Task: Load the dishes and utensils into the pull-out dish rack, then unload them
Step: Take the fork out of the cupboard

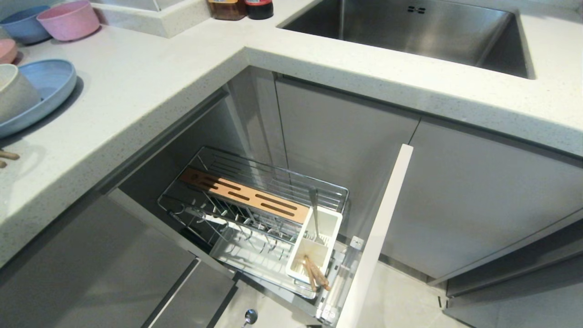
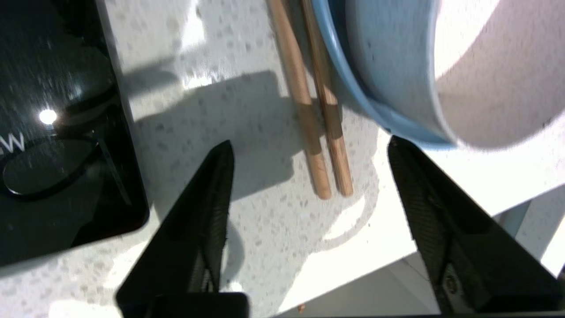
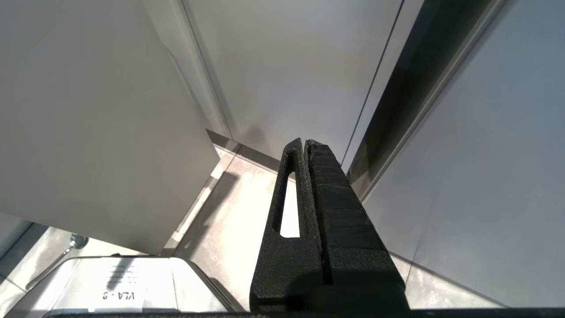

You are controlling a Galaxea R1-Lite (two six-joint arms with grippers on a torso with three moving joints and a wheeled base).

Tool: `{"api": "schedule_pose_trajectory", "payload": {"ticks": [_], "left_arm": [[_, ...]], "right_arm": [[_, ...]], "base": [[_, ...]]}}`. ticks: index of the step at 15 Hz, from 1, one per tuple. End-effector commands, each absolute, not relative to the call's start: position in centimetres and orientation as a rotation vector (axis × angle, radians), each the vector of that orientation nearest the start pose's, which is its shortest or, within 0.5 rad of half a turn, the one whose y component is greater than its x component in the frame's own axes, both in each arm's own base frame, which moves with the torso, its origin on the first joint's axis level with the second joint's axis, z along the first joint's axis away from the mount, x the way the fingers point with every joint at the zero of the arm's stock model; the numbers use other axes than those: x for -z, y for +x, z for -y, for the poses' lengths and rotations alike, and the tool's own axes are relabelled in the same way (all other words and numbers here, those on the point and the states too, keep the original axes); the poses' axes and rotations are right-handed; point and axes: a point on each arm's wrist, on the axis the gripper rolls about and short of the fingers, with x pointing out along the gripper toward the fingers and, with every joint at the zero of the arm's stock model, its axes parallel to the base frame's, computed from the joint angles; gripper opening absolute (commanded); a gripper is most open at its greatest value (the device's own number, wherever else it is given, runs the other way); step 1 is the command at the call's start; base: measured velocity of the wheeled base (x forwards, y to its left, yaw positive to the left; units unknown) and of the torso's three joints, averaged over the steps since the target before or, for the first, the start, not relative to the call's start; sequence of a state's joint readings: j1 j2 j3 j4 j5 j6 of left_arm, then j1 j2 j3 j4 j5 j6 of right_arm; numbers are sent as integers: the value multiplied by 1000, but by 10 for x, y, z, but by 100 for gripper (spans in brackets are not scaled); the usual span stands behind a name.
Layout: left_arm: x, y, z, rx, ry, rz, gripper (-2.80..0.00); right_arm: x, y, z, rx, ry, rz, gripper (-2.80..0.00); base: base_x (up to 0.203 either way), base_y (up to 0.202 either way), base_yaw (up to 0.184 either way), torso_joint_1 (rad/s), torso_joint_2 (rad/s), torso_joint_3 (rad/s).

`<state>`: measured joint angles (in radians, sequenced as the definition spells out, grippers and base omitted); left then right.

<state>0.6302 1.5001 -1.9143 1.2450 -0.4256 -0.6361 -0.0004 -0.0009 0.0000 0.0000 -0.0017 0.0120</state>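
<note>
**Unloading stage: chopsticks on the counter, left gripper spread**

Hovering over the speckled countertop [image 2: 273, 229], the left gripper [image 2: 309, 145] has its two black fingers [image 2: 207, 198] spread wide with nothing between them. In the left wrist view, one pair of wooden chopsticks [image 2: 324, 132] lies flat on the counter, tips at frame centre between the two fingers and touching neither. Just beside them, at upper right, is the rim of the light-blue plate [image 2: 353, 88], with the cream-white bowl [image 2: 485, 79] standing on it. A black glass hob [image 2: 57, 132] fills the left side of that view.

In the head view, plate [image 1: 50, 86] and bowl [image 1: 16, 93] sit at the left edge, on the counter. The pull-out dish rack [image 1: 255, 205] stands open at lower centre, its wooden strip [image 1: 246, 196] running diagonally across the wire frame. The white caddy [image 1: 314, 248] at the rack's lower right holds a silver spoon [image 1: 315, 214], upright in the upper compartment, and a second pair of chopsticks [image 1: 316, 273], leaning in the lower one. A sink [image 1: 410, 32] occupies the upper right; a pink bowl [image 1: 68, 20] and a blue bowl [image 1: 23, 23] sit at upper left.

The right gripper [image 3: 305, 143] is clenched, fingers pressed together, empty, and pointed at the cabinet fronts [image 3: 287, 66] above the floor.
</note>
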Motion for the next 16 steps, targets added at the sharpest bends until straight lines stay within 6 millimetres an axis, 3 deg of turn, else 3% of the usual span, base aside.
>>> {"api": "schedule_pose_trajectory", "payload": {"ticks": [1, 3, 8, 9, 13, 16], "left_arm": [[-373, 132, -84, -400, -1012, -609, 0], [-381, 116, -67, -360, -985, -584, 0], [-400, 46, -7, -90, -857, -484, 0], [-403, 30, 0, -21, -827, -458, -280], [-419, 0, 10, 306, -659, -322, -280], [-430, 5, 11, 538, -486, -230, -280]], "right_arm": [[-75, -23, 0, 2, 12, -2, -280], [-75, -23, 0, 2, 12, -2, -280], [-75, -23, 0, 2, 12, -1, -280], [-75, -23, 0, 2, 12, -2, -280], [-75, -23, 0, 2, 12, -2, -280], [-75, -23, 0, 2, 12, -1, -280]], "base": [[0, 0, 0, 0, 0, 0], [0, 0, 0, 0, 0, 0], [0, 0, 0, 0, 0, 0], [0, 0, 0, 0, 0, 0], [0, 0, 0, 0, 0, 0], [0, 0, 0, 0, 0, 0]]}}
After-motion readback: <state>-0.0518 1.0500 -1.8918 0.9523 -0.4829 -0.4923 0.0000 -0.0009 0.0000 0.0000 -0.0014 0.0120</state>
